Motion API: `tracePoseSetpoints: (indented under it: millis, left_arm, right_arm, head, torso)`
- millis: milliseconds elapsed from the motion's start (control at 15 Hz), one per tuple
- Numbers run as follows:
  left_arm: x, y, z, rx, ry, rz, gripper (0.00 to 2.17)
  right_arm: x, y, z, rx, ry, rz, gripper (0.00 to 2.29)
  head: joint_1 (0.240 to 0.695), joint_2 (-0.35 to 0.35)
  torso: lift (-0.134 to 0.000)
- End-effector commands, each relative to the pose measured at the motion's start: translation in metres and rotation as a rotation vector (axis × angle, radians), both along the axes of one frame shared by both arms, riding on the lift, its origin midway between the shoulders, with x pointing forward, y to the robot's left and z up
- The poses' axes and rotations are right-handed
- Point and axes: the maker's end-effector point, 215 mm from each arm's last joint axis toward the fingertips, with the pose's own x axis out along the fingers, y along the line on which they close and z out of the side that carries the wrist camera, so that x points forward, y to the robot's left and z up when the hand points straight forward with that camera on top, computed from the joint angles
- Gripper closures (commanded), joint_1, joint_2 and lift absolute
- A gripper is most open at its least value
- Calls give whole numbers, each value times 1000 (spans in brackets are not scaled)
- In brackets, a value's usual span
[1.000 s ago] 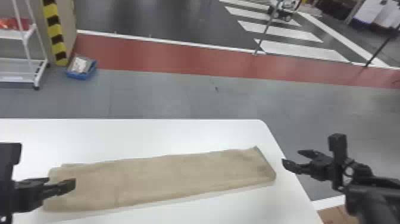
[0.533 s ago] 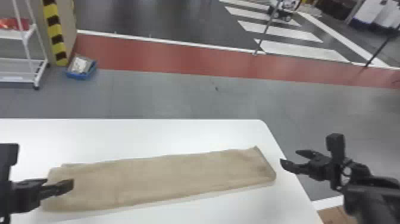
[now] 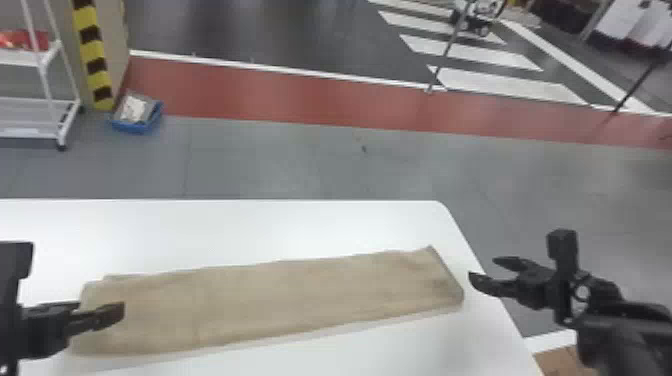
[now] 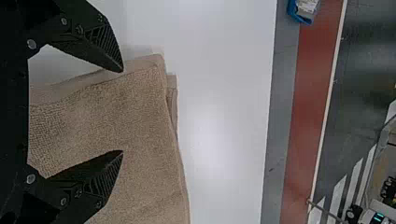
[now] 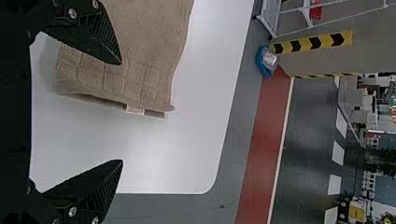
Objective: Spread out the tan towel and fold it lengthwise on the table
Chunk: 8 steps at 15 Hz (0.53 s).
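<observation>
Gray floor (image 3: pixel 310 165), red strip (image 3: pixel 280 95), white wheeled rack (image 3: pixel 35 117) behind.

Towel (image 3: pixel 275 295): tan, with a faint grid of squares near one end in the right wrist view; label (image 5: pixel 135 110) whitish. Table (image 3: pixel 250 225): uniform white. Left gripper (image 3: pixel 102 306) and right gripper (image 3: pixel 482 268): black. Floor (image 3: pixel 280 160): grey, crossed by a solid red band (image 3: pixel 280 92) edged in white. Crosswalk (image 3: pixel 500 82): white stripes on dark grey. Hazard tape (image 3: pixel 95 55): yellow and black, alternating. Bin (image 3: pixel 135 127): blue. Wheeled rack (image 3: pixel 30 102): white.
</observation>
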Motion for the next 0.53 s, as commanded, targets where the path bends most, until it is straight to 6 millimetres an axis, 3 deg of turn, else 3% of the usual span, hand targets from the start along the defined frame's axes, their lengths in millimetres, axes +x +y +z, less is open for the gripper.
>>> tracePoseSetpoints:
  millis: [0, 467]
  left_arm:
    - [-1, 0, -1, -2, 2, 0, 316]
    - [-1, 0, 0, 0, 0, 1, 316]
  right_arm:
    - [0, -1, 0, 0, 1, -1, 154]
    - [0, 2, 1, 7, 1, 8, 188]
  head:
    - [695, -350]
    - [695, -350]
  torso:
    - [0]
    - [0]
